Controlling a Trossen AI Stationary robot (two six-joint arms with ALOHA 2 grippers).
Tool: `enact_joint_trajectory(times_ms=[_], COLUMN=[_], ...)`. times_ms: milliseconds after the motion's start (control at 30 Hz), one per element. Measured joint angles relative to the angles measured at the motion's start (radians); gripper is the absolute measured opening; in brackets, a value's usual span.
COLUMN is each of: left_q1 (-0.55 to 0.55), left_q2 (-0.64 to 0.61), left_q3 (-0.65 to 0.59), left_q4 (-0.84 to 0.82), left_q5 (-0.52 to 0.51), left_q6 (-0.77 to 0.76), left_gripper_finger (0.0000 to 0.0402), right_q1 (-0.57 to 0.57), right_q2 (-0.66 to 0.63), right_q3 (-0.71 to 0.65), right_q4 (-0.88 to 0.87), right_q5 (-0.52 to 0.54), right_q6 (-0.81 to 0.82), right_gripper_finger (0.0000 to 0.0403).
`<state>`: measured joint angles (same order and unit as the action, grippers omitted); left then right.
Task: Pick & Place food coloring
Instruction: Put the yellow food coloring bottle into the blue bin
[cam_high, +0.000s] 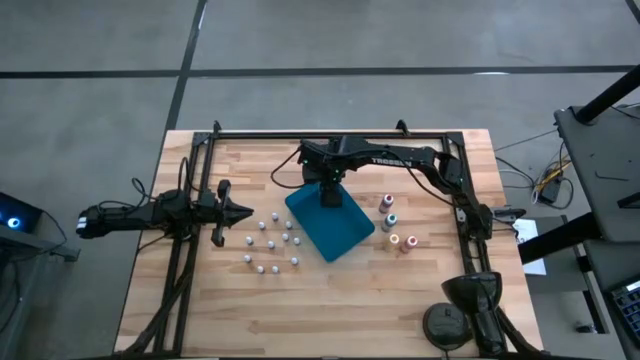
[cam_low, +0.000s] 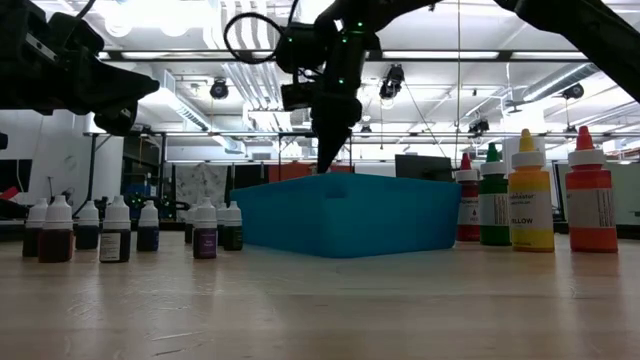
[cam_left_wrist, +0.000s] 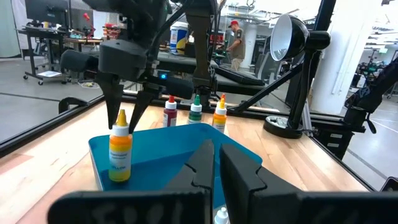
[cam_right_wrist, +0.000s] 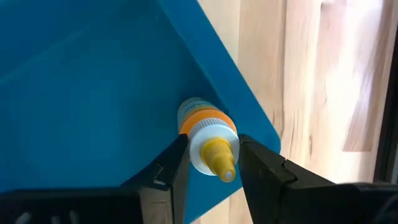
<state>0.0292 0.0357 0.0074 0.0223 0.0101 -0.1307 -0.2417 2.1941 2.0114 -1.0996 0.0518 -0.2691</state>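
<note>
Placing step: right gripper (cam_right_wrist: 208, 163), part-open, pinches yellow-capped bottle (cam_right_wrist: 205, 140) upright inside blue tray (cam_high: 330, 232), frame centre. Next: let go, lift straight.

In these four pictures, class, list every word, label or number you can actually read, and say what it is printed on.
"YELLOW": on the label of the yellow bottle standing on the table in the low view.
"TROSSEN", only partly legible: white lettering on the right arm in the high view.
Labels on the red bottle, green bottle, orange bottle and small white-topped bottles: too blurred to read.
Blue tray: no text visible.
</note>
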Motion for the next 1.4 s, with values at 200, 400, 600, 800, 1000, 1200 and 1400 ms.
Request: enact_joint_trajectory(times_ms=[200,400,600,800,1000,1200,1400], left_q1=[0.0,0.0,0.0,0.0,0.0,0.0,0.0], left_q2=[0.0,0.0,0.0,0.0,0.0,0.0,0.0], left_q3=[0.0,0.0,0.0,0.0,0.0,0.0,0.0], left_q4=[0.0,0.0,0.0,0.0,0.0,0.0,0.0], left_q5=[0.0,0.0,0.0,0.0,0.0,0.0,0.0], left_q6=[0.0,0.0,0.0,0.0,0.0,0.0,0.0], left_gripper_finger=[0.0,0.0,0.0,0.0,0.0,0.0,0.0], right_q1=[0.01,0.021,0.032,0.032,0.032,0.026,0.016], right_q2=[-0.001,-0.001,-0.001,0.012,0.046,0.047,0.047], right_q3=[0.028,0.042,0.043,0.043,0.043,0.043,0.043], right_q4=[0.02,0.022,0.027,0.041,0.037,0.034,0.035], right_q5=[0.0,0.0,0.0,0.0,0.0,0.001,0.004], right_q6=[-0.003,-0.004,-0.005,-0.015,-0.015,-0.012,-0.011], right_gripper_finger=[0.0107,0.0107,0.0107,0.0107,0.0107,0.0107,0.0107])
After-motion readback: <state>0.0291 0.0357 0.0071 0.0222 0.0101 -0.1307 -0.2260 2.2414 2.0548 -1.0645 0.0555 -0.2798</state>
